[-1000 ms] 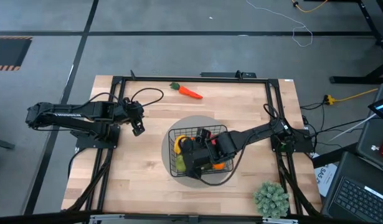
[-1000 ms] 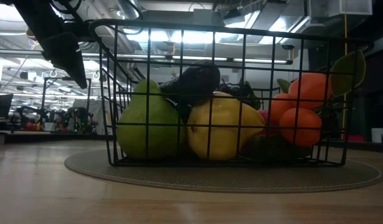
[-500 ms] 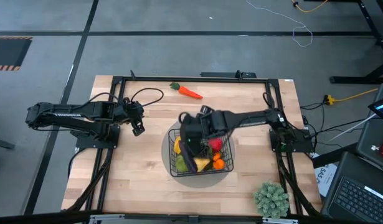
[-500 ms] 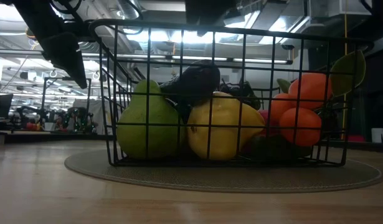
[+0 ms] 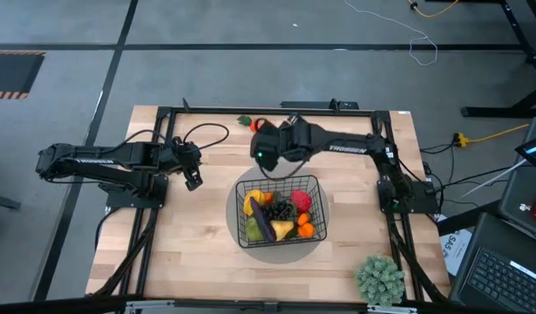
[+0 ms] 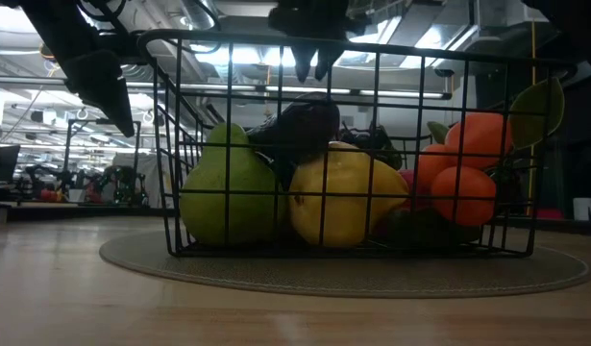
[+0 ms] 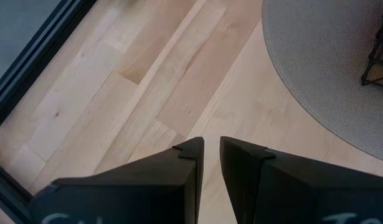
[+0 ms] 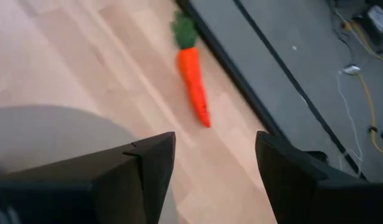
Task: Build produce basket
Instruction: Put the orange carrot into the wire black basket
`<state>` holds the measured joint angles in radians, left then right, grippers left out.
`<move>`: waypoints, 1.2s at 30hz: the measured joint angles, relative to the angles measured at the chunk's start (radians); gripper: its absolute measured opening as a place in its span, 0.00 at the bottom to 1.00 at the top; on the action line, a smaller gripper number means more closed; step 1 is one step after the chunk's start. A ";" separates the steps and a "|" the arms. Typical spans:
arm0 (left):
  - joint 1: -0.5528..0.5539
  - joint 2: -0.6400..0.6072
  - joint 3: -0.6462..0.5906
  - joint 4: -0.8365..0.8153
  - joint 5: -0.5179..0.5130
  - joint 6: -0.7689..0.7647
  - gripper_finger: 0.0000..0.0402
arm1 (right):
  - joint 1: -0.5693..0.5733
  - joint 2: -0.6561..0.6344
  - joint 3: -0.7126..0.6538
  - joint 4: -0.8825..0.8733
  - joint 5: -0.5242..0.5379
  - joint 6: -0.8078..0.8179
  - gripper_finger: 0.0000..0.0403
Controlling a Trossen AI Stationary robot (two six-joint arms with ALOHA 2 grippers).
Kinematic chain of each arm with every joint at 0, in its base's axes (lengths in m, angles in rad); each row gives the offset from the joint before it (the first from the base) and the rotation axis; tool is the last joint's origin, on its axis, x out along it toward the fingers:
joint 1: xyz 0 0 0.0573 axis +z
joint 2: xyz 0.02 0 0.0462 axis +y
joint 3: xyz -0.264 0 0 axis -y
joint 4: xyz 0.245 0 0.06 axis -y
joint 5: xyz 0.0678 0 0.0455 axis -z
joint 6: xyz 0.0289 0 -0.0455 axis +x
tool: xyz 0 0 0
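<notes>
Right wrist view: the carrot (image 8: 193, 78), judged light and stiff, is lined up beyond the right gripper (image 8: 207, 158), held open and empty, and is best pinched mid-body.

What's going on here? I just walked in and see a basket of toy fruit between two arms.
The robot is filling the basket on the round mat with toy produce. Most pieces are already inside. One carrot lies on the table near the far edge. The right gripper, open and empty, is above the table between basket and carrot, pointed at the carrot. The left gripper waits left of the mat, holding nothing.
</notes>
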<state>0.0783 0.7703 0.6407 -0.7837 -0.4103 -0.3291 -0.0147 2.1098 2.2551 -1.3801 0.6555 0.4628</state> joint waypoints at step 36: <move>0.000 0.000 0.000 -0.001 0.008 0.000 0.10 | -0.374 0.309 0.000 0.203 -0.426 -0.099 0.52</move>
<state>0.0780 0.7701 0.6411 -0.7845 -0.4019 -0.3294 -0.3887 2.4190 2.2551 -1.1767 0.2296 0.3637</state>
